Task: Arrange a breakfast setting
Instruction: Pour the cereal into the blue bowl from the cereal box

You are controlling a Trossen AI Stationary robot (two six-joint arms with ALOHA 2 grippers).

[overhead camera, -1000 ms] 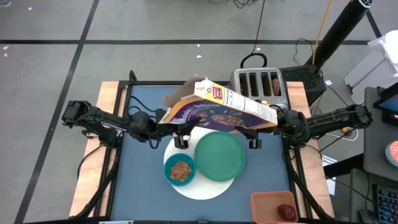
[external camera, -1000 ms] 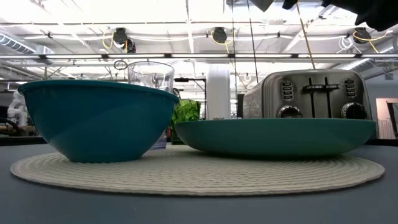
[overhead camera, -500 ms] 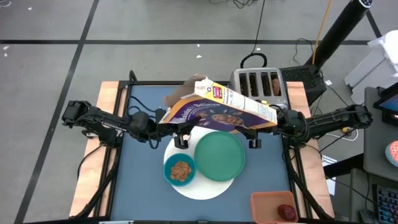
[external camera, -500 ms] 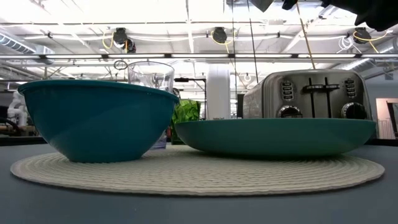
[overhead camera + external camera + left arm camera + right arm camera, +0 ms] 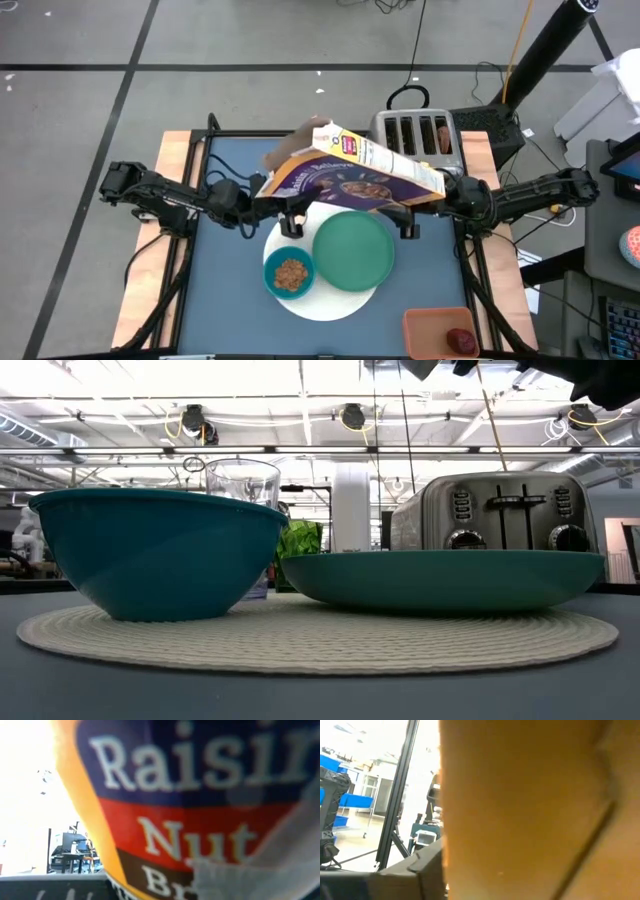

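The purple cereal box [image 5: 350, 180] hangs tilted above the table's far middle, its open flaps [image 5: 305, 140] toward the left. My left gripper [image 5: 283, 208] is at its flap end and my right gripper [image 5: 420, 208] at its other end. The box fills both wrist views [image 5: 200, 795] [image 5: 530, 810]. Below, the big white mat [image 5: 330, 300] bears the teal bowl [image 5: 290, 275] with brown cereal and the green plate [image 5: 353, 250]. The clear glass [image 5: 243, 482] stands behind the bowl. Cup and spoon are out of view. My left gripper holds the box near its open, flap end [image 5: 278, 190], coming level from the table's left. The box itself hides the fingers' place on it. My right gripper is opening at the box's closed end [image 5: 432, 192], coming level from the table's right, and the contact is hidden likewise. The box is lifted clear and slants.
The silver toaster [image 5: 418, 135] stands at the table's far right with something brown in one slot [image 5: 443, 135]. The orange-pink tray [image 5: 440, 328] with the dark-red fruit [image 5: 461, 341] sits at the near right corner. Bare blue table shows at the left [image 5: 225, 280].
The cereal box has rolled a little about its long axis between the two grippers, so more of its purple front faces up. Both arms stay about where they were.
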